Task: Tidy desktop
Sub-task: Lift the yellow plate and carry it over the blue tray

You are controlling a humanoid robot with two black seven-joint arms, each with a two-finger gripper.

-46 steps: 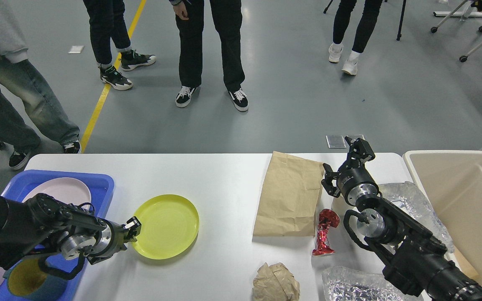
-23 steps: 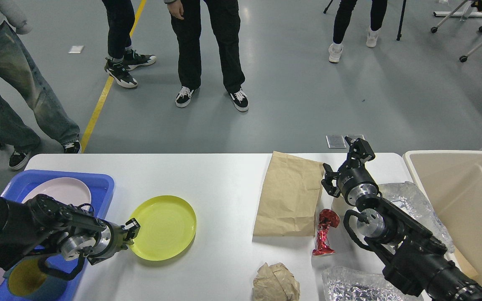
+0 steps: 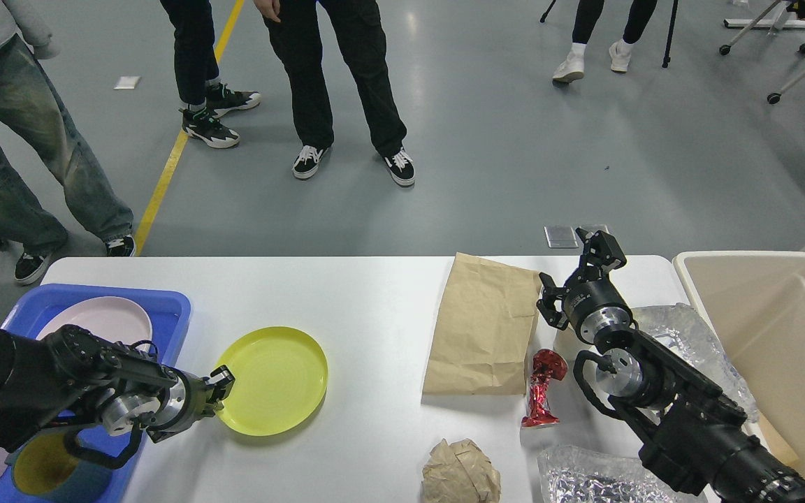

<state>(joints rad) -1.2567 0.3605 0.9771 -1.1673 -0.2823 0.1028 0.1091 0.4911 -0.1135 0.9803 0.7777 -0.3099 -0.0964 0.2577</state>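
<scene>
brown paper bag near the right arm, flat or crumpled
Flat. The brown paper bag lies spread on the desktop with light creases; the crumpled paper ball is separate.

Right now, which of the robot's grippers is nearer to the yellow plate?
Left. The left gripper is at the yellow plate's left rim, apparently gripping it. The right gripper is far off to the right, past the brown paper bag.
</scene>
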